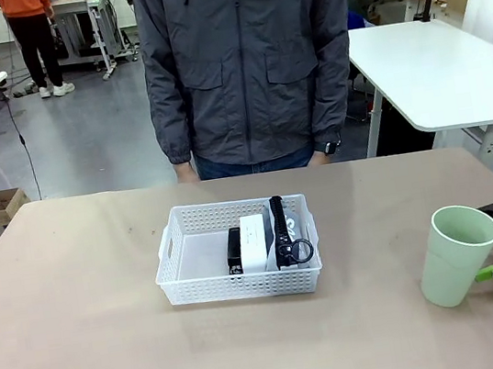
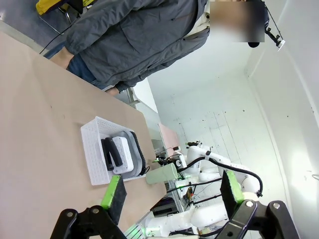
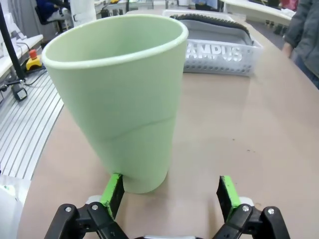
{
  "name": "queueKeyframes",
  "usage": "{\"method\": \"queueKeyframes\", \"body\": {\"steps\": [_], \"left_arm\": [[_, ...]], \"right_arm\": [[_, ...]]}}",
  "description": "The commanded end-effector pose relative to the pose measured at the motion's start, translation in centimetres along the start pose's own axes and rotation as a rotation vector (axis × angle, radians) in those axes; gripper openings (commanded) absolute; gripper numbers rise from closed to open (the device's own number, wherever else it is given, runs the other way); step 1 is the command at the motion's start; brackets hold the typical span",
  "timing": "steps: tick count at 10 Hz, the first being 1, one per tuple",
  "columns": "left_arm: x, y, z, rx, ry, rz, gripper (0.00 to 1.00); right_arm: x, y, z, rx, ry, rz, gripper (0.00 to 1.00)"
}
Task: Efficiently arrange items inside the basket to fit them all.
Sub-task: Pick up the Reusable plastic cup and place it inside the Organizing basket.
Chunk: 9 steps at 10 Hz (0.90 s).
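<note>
Right tool (image 3: 169,191): black, green pads, fingers spread wide, released, grasping nothing; it sits low over the surface (image 1: 84,339) near the right front edge. One green pad lies just beside the foot of the cup; whether it touches cannot be told. Tall pale green cup (image 1: 457,255): upright, mouth up, standing on the surface outside the basket, well apart from it on the robot's right. In the right wrist view most of its body stands to one side of the gap between the fingers rather than squarely within it. Left tool (image 2: 172,191): fingers spread, released, empty, held in the air above the surface with the basket farther off beyond it. White plastic basket (image 1: 234,287): shallow, rectangular, lattice sides, handle cutout at each end, set near the middle of the surface; its left half is bare. Contents, gathered in the right half: black stapler (image 1: 234,251), leftmost; small white box (image 1: 254,244), touching the stapler's right side; grey soft pouch (image 3: 214,27), rightmost, rising slightly above the rim, with its black strap (image 1: 280,226) running front to back and its ring (image 1: 301,250) at the near end. Person (image 1: 252,63): grey zipped jacket, standing at the far edge of the surface, arms down, hands at the edge.
</note>
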<state>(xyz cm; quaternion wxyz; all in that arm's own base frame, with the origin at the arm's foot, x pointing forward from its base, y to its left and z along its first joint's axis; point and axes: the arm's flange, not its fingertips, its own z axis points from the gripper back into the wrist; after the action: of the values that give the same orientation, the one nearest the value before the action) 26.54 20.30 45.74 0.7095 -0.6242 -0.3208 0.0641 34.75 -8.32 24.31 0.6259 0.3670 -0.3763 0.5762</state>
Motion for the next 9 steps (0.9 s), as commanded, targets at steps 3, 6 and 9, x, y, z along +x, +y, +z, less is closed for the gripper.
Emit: {"method": "queueKeyframes", "body": {"steps": [3, 6, 9], "left_arm": [[0.1, -0.5, -0.2, -0.021, -0.016, 0.005, 1.00], [0.1, -0.5, -0.2, -0.021, -0.016, 0.005, 1.00], [0.1, -0.5, -0.2, -0.021, -0.016, 0.005, 1.00]], "right_arm": [[-3.4, 3.3, -2.7, 0.059, 0.034, 0.033, 1.00], [-3.1, 4.0, -5.0, 0.160, 0.047, 0.036, 1.00], [-2.5, 4.1, -6.4, 0.127, 0.003, 0.028, 1.00]]}}
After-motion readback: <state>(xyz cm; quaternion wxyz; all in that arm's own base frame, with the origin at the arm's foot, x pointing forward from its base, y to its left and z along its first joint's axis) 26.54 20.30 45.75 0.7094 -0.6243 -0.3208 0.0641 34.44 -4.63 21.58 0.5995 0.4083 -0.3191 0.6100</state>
